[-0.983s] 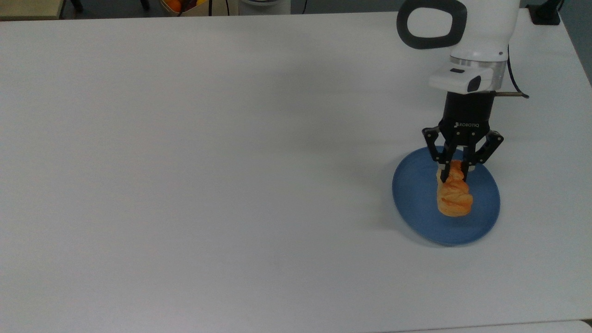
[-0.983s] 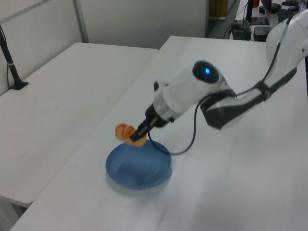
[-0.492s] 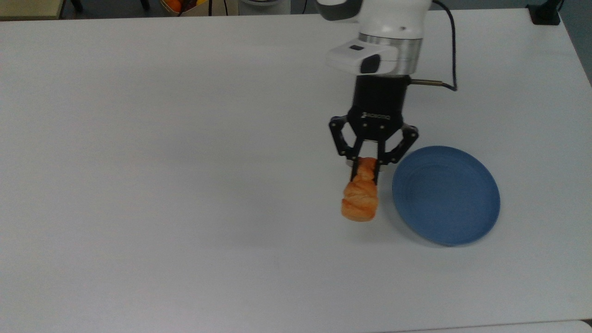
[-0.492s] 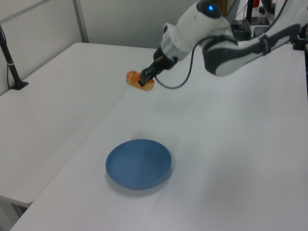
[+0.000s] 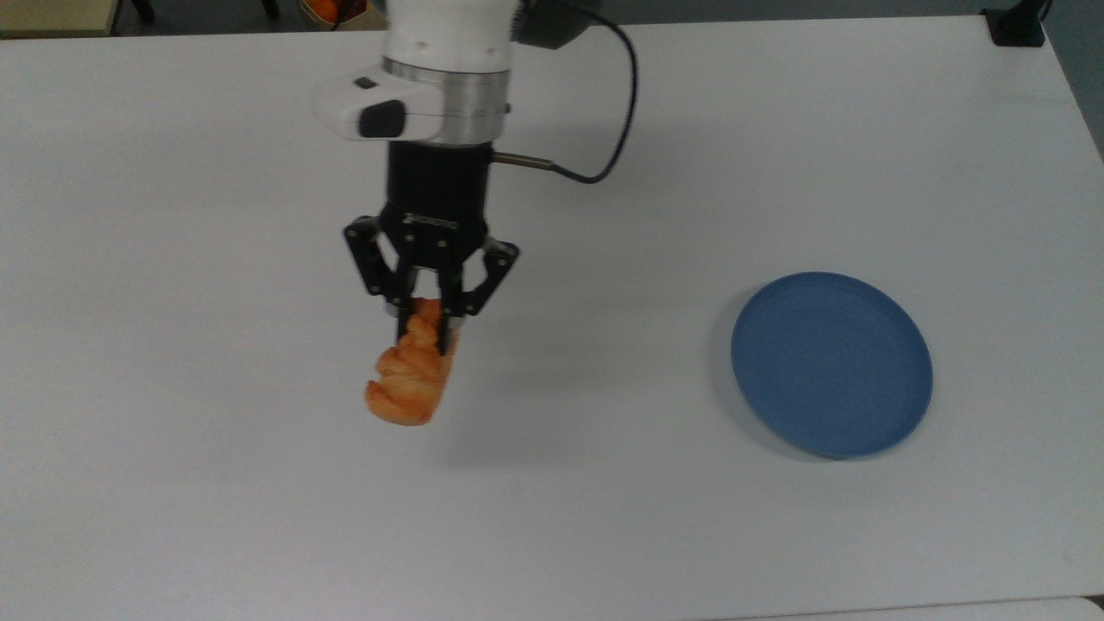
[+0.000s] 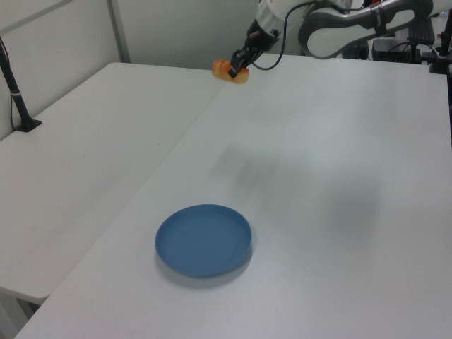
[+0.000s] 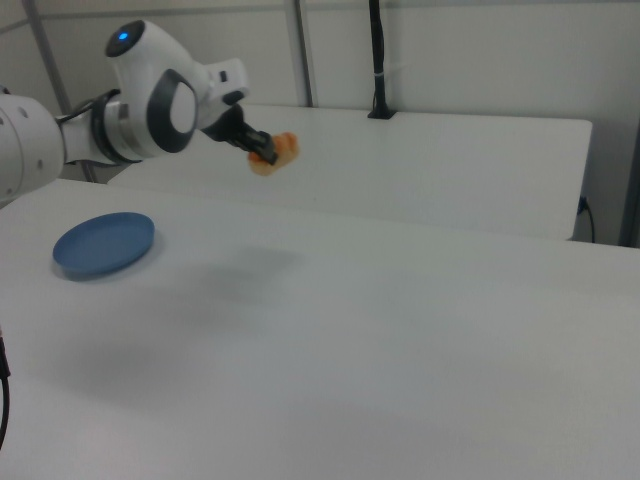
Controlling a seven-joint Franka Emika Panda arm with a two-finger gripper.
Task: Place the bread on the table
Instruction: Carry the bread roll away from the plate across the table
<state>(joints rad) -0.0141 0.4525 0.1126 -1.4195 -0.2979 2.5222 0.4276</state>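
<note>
Top view, gripper (image 5: 423, 335): jaws clamped on the upper end of the bread (image 5: 409, 377), which hangs down and tilts toward the top view's left.
Top view, bread vs plate: well apart from the blue plate (image 5: 831, 363), off to the top view's left of it, over bare tabletop (image 5: 216, 483).
Top view, contact: a soft shadow lies on the tabletop beside the bread; probably held clear of the surface, though this angle does not settle it.
Top view, plate: flat on the tabletop, nothing in it.
Top view, cable: a dark cable (image 5: 623, 112) loops from the wrist, on the plate's side of the arm.

Left view, gripper (image 6: 242, 64): pinching the bread (image 6: 231, 70), far beyond the plate (image 6: 203, 240) toward the back of the tabletop (image 6: 339, 212).
Left view, height: the bread is in the air, above the tabletop edge.

Right view, gripper (image 7: 264, 151): gripping the bread (image 7: 274, 153) at one end; the free end points away from the plate (image 7: 104, 243).
Right view, bread vs plate: higher than the plate and to the right view's right of it, clearly off the tabletop (image 7: 400, 340).
</note>
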